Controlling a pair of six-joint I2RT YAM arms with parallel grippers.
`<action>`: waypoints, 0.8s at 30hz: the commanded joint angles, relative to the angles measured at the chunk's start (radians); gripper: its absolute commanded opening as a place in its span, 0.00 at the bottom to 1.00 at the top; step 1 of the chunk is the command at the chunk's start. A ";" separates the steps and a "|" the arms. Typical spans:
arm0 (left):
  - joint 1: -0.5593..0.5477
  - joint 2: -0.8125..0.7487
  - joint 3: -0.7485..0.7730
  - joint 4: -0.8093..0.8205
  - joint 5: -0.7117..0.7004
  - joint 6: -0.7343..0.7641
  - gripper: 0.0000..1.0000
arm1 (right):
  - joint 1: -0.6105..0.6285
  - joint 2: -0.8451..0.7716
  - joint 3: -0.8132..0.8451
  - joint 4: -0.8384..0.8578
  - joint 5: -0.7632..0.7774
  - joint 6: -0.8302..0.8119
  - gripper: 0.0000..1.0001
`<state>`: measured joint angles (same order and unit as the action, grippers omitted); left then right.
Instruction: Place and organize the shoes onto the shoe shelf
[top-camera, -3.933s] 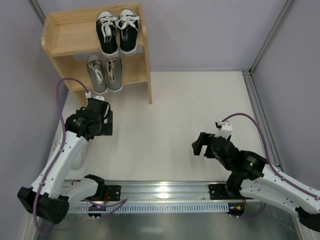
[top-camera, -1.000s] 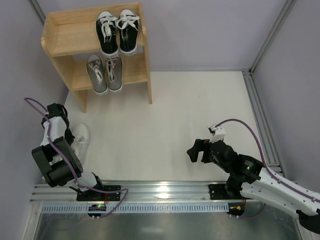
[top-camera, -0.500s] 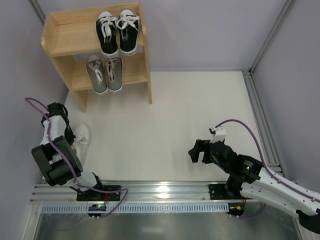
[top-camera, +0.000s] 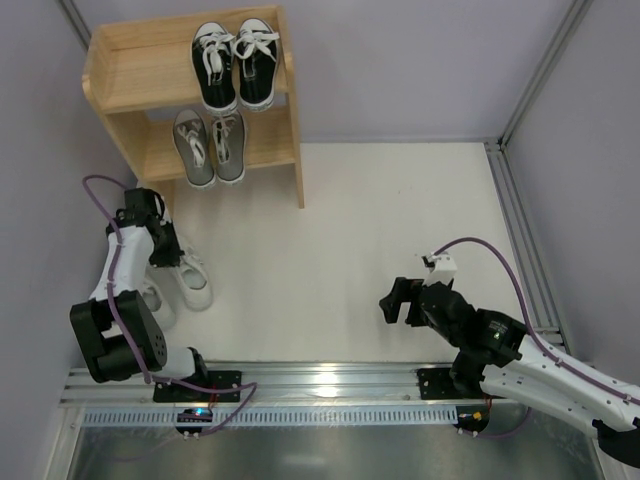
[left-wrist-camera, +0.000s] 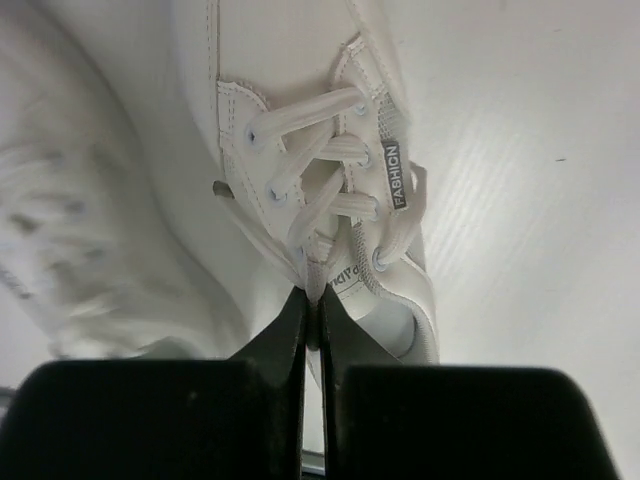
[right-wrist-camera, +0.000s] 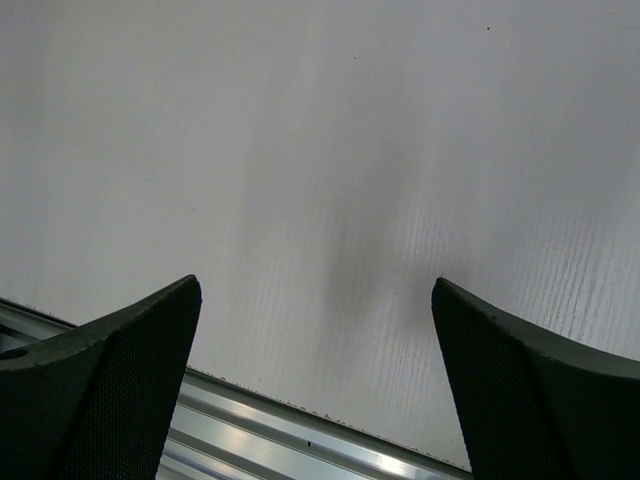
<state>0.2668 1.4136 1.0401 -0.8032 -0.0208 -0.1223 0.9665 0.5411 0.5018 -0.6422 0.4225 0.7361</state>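
The wooden shoe shelf (top-camera: 125, 75) stands at the back left. A black pair (top-camera: 237, 65) with white toe caps sits on its top tier, a grey pair (top-camera: 210, 146) on the lower tier. One white shoe (top-camera: 192, 283) (left-wrist-camera: 320, 170) lies on the table below the shelf. My left gripper (top-camera: 163, 252) (left-wrist-camera: 312, 300) is shut on its tongue and laces at the shoe's opening. The other white shoe (top-camera: 154, 303) (left-wrist-camera: 85, 230) lies just left of it, partly under my left arm. My right gripper (top-camera: 396, 302) (right-wrist-camera: 316, 335) hangs open over bare table, holding nothing.
The left half of the top shelf tier is bare wood. A metal rail (top-camera: 320, 380) (right-wrist-camera: 250, 430) runs along the near edge under the arm bases. Grey walls close in on the left and right, with a frame post (top-camera: 540, 75) at the back right.
My left gripper closed on the white shoe's tongue and swung right and toward the shelf, carrying that shoe with it. The second white shoe now shows beside it. The right arm barely shifted.
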 joint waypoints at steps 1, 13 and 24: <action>-0.023 -0.061 0.048 0.058 0.133 -0.046 0.00 | 0.000 0.002 0.046 -0.013 0.036 0.042 0.97; -0.041 -0.185 -0.026 0.052 -0.208 -0.076 0.35 | 0.000 0.017 0.034 0.012 0.030 0.043 0.97; 0.066 -0.259 -0.095 0.035 -0.376 -0.094 0.80 | 0.000 -0.049 0.007 0.015 0.022 -0.023 0.97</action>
<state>0.2939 1.1824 0.9459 -0.7776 -0.3210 -0.2062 0.9665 0.5137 0.5030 -0.6559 0.4381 0.7483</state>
